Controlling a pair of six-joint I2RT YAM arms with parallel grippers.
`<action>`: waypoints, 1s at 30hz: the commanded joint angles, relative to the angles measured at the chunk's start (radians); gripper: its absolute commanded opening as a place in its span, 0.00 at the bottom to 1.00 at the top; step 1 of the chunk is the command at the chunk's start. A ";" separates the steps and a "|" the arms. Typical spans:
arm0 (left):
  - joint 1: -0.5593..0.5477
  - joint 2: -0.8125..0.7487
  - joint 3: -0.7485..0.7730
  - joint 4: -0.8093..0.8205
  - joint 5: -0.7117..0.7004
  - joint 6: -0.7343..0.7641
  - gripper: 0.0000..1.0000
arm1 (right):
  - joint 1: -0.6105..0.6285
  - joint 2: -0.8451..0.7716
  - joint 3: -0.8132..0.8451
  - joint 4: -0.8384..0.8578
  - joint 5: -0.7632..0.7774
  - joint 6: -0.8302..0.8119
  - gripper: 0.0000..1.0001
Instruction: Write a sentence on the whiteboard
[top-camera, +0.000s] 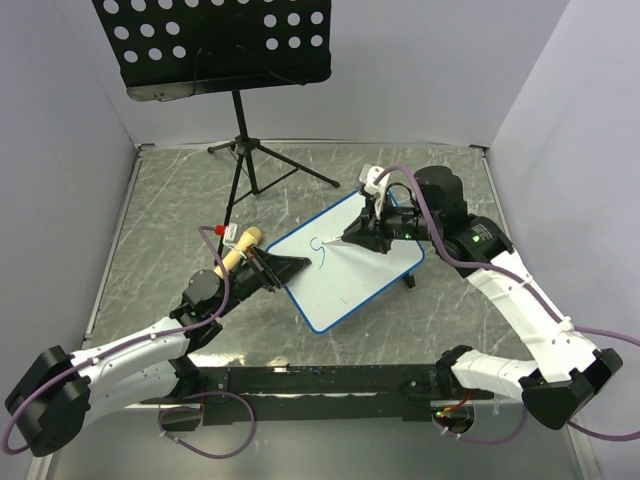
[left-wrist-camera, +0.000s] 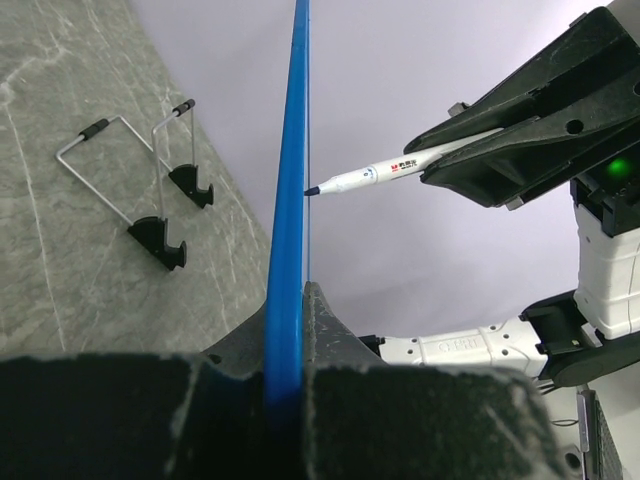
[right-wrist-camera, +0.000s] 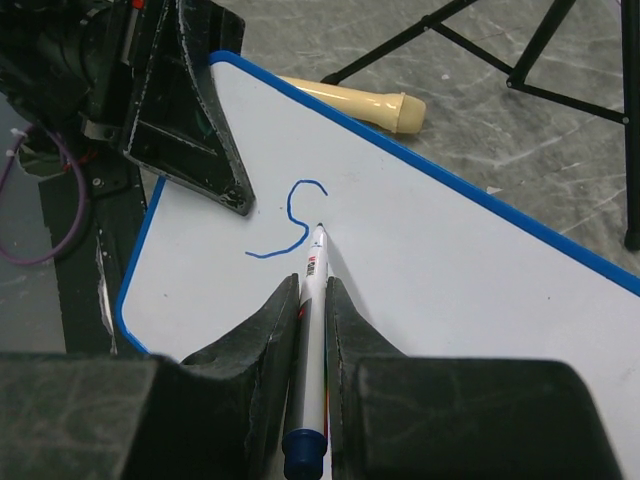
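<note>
- Top external view: the board (top-camera: 365, 285) is held askew well above the desk (top-camera: 170, 220), reaching from the left fingers (top-camera: 283, 268) to under the right fingers (top-camera: 372, 236).
- The left fingers are pressed together on the board's blue rim, pinching its near edge. In the left wrist view the rim rises straight up from between them.
- The right fingers pinch a marker (right-wrist-camera: 313, 290), whose tip touches the white surface just ahead of them.
- Of the sentence (right-wrist-camera: 293, 218), only one blue curl like an "S" shows, just left of the tip.
- Step in hand, as I judge it: the very start of writing, with the first letter drawn.
- The next move calls for light, even tip contact and small strokes running away from the left fingers, while those fingers steady the board.
</note>
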 joint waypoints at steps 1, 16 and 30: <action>-0.004 -0.019 0.026 0.176 0.019 -0.028 0.01 | -0.004 0.014 0.027 0.031 0.051 0.003 0.00; -0.004 -0.005 0.026 0.188 0.022 -0.029 0.01 | -0.008 0.010 0.040 0.042 0.097 0.014 0.00; -0.004 0.010 0.028 0.194 0.031 -0.032 0.01 | -0.008 0.025 0.044 0.071 0.088 0.038 0.00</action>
